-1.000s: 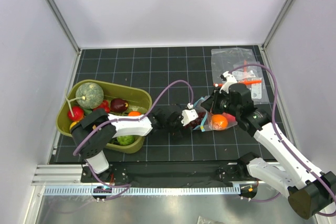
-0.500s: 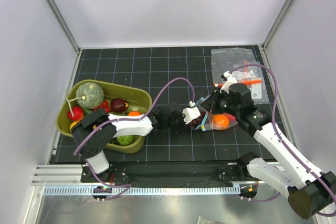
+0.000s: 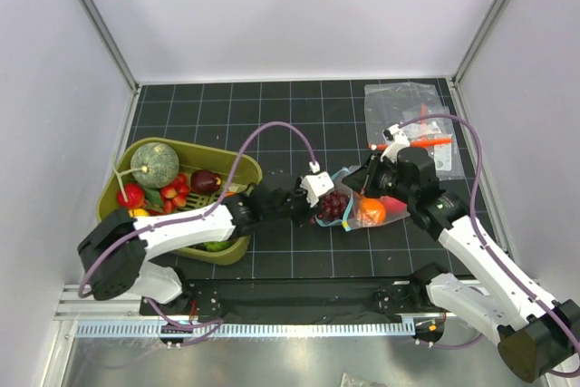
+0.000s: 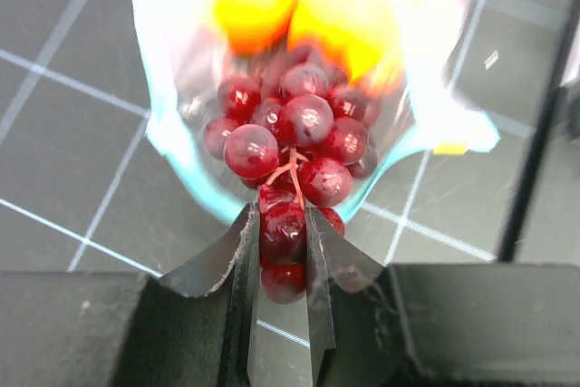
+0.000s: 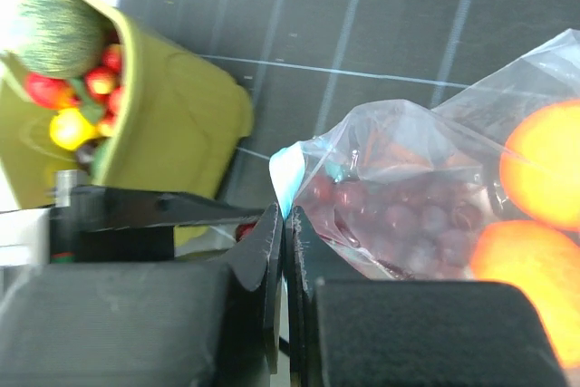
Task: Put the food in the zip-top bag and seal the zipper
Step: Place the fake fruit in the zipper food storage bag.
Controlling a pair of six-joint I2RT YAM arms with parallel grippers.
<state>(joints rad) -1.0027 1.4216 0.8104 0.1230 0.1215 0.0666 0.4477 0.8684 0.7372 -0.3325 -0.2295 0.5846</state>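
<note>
The oranges blur into glare in the left wrist view; the frame's top edge cuts off the bag.

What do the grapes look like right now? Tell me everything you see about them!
The grapes are a small bunch of shiny, dark red balls that look like plastic, joined by thin pinkish stems. Most of the bunch sits inside the open mouth of the clear bag, just in front of the orange fruits deeper inside. The lowest grapes stick out of the mouth, and the jaws of the left gripper are pinched on them.
</note>
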